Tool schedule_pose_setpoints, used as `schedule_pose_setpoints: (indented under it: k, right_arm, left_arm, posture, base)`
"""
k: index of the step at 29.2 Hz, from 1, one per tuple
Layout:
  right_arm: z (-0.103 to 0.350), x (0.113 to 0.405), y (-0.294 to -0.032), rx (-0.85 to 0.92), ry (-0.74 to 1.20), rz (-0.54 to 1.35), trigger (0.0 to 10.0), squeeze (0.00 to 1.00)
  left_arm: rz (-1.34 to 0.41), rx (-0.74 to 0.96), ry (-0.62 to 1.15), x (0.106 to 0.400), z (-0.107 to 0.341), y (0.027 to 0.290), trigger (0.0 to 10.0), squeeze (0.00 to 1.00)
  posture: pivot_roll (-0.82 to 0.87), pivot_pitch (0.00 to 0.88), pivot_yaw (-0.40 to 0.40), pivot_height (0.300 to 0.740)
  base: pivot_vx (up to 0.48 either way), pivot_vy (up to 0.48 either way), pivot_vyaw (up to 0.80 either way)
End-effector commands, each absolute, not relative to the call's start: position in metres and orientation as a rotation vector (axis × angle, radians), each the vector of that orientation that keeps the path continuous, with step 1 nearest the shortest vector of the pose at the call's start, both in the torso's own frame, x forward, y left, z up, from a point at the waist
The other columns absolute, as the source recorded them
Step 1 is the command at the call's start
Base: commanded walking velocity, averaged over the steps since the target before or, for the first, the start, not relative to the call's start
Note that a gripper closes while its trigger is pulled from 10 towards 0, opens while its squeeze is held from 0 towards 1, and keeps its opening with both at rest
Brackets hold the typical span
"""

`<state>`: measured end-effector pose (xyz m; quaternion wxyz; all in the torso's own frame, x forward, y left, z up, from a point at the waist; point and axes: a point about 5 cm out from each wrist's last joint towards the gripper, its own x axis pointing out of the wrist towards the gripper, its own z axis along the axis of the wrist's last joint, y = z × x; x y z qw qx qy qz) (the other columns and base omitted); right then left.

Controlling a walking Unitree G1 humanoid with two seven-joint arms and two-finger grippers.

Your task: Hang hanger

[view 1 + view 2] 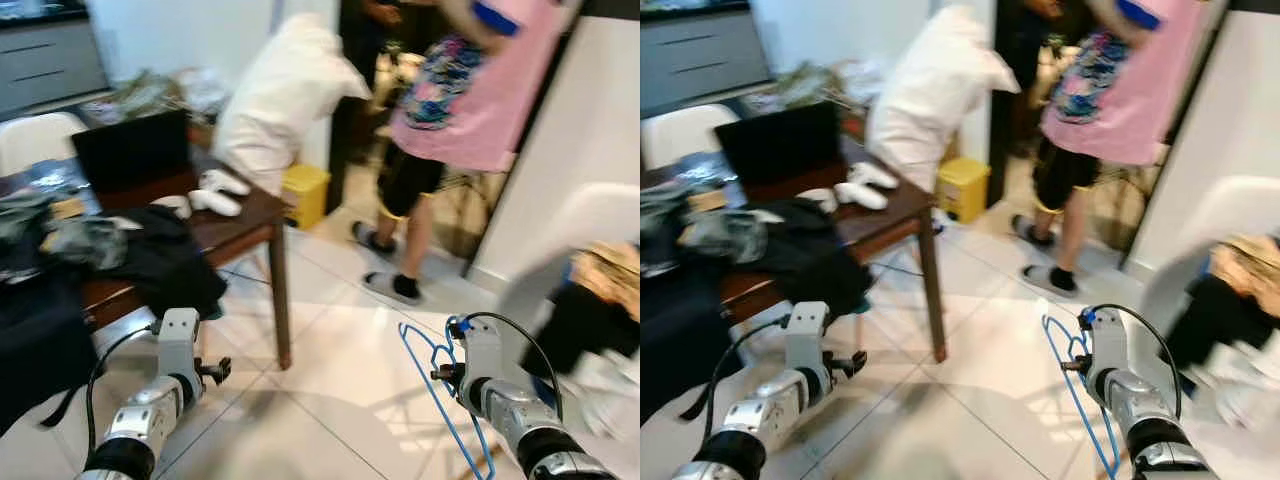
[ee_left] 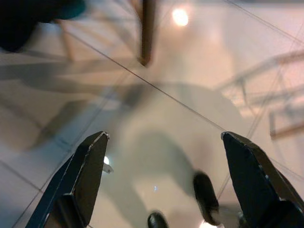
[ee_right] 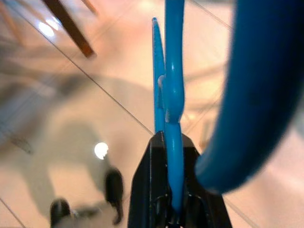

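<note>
We find the right gripper (image 3: 173, 209) clamped on the blue hanger (image 1: 440, 400), held low over the tiled floor (image 1: 340, 380); the left gripper (image 2: 166, 190) spread wide, empty. Carrying step, we judge. Beyond stand a cluttered table (image 1: 250, 215) and a person (image 1: 450, 110). Next: locate a rail.

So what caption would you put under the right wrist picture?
Right gripper shut on a blue hanger, held above the tiled floor.
</note>
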<state>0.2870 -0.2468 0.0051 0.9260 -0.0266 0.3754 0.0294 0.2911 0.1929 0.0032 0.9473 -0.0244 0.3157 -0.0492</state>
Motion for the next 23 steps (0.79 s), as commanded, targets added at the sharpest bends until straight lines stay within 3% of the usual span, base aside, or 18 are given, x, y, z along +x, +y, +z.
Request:
schedule_pose_setpoints:
  k: [1, 8, 9, 10, 11, 15, 23]
  right_arm:
    - [-0.011, 0.274, -0.237, -0.101, 0.862, 0.102, 10.0, 0.0]
    - [-0.038, 0.245, -0.231, -0.151, 1.006, 0.113, 10.0, 0.0]
    - [-0.057, 0.217, -0.231, -0.295, 1.155, 0.183, 10.0, 0.0]
    - [-0.057, 0.217, -0.231, -0.295, 1.155, 0.183, 10.0, 0.0]
    - [-0.064, 0.207, -0.227, -0.44, 1.173, 0.24, 10.0, 0.0]
    - [-0.061, 0.216, -0.222, -0.34, 1.121, 0.17, 10.0, 0.0]
    - [-0.061, 0.217, -0.22, -0.436, 1.134, 0.223, 10.0, 0.0]
  left_arm:
    - [-0.135, 0.026, 0.733, 0.28, -0.012, 0.185, 10.0, 0.0]
    - [-0.182, 0.134, 0.903, 0.248, -0.044, 0.176, 10.0, 0.0]
    - [-0.237, 0.25, 0.967, 0.234, -0.055, 0.173, 10.0, 0.0]
    - [-0.237, 0.25, 0.967, 0.234, -0.055, 0.173, 10.0, 0.0]
    - [-0.321, 0.406, 1.02, 0.223, -0.064, 0.171, 10.0, 0.0]
    - [-0.344, 0.444, 1.023, 0.223, -0.065, 0.169, 10.0, 0.0]
    - [-0.362, 0.478, 1.019, 0.224, -0.065, 0.165, 10.0, 0.0]
  posture:
    - [0.0, 0.0, -0.01, 0.74]
    - [-0.01, 0.0, -0.004, 0.74]
    - [0.0, 0.0, -0.008, 0.74]
    - [0.0, 0.0, -0.008, 0.74]
    - [-0.01, 0.0, -0.006, 0.74]
    - [0.0, 0.0, -0.01, 0.74]
    - [0.0, 0.0, -0.013, 0.74]
  base:
    - [0.0, 0.0, -0.8]
    - [0.0, 0.0, -0.8]
    - [0.0, 0.0, -0.8]
    - [0.0, 0.0, -0.8]
    - [0.0, 0.0, -0.8]
    - [0.0, 0.0, -0.8]
    - [0.0, 0.0, -0.8]
